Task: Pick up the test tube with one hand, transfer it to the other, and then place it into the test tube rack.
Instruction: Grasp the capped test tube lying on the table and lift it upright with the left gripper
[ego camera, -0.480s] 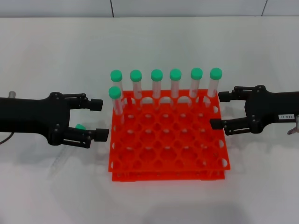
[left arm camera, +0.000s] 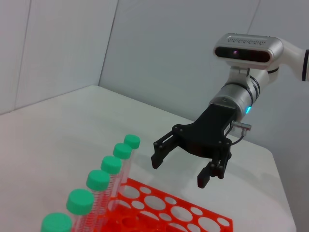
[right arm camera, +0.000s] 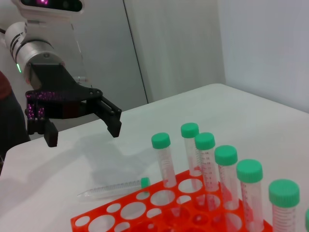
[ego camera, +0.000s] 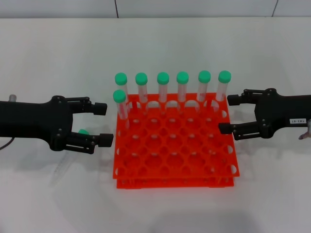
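Note:
A test tube (ego camera: 65,162) with a green cap lies flat on the white table left of the orange-red test tube rack (ego camera: 175,162); in the right wrist view the test tube (right arm camera: 113,188) lies just off the rack's (right arm camera: 130,212) edge. My left gripper (ego camera: 103,124) hangs open over the tube's cap end, and its near finger covers part of the tube. That same left gripper (right arm camera: 83,134) appears empty in the right wrist view. At the rack's right side, my right gripper (ego camera: 228,114) is open and empty; the left wrist view confirms the right gripper (left arm camera: 179,171) holds nothing.
Several green-capped tubes (ego camera: 163,90) stand upright along the rack's far row, with one more (ego camera: 119,104) in the second row at the left. Most rack holes are unfilled. The table's far edge (ego camera: 155,18) meets a pale wall.

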`<act>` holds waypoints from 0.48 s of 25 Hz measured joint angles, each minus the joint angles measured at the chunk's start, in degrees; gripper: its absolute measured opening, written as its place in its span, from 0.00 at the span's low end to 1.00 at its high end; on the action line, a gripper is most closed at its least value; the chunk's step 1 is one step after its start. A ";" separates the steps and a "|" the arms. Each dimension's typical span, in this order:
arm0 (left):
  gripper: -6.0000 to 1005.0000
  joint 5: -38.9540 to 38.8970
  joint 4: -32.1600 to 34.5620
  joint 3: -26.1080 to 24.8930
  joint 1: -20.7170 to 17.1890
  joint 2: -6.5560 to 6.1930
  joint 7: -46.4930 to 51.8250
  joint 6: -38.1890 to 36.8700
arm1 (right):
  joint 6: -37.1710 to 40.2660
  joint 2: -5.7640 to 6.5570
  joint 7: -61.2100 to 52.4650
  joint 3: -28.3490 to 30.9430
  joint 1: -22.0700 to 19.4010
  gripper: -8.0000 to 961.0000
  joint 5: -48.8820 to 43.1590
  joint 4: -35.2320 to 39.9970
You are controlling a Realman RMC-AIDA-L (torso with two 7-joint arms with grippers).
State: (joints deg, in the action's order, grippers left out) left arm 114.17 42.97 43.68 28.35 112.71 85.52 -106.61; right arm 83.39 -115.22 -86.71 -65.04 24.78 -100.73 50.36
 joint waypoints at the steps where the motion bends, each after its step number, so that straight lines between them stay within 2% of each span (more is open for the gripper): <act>1: 0.88 0.00 0.00 0.00 0.00 0.00 0.00 0.00 | -0.02 0.00 0.00 0.00 0.00 0.89 0.01 0.00; 12: 0.88 0.50 0.39 0.07 0.10 -0.26 1.46 0.00 | 0.01 0.00 0.10 0.00 -0.08 0.89 0.35 0.00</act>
State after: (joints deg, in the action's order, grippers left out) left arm 114.67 43.36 43.75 28.45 112.46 86.98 -106.60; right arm 83.40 -115.23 -86.62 -65.04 24.70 -100.37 50.36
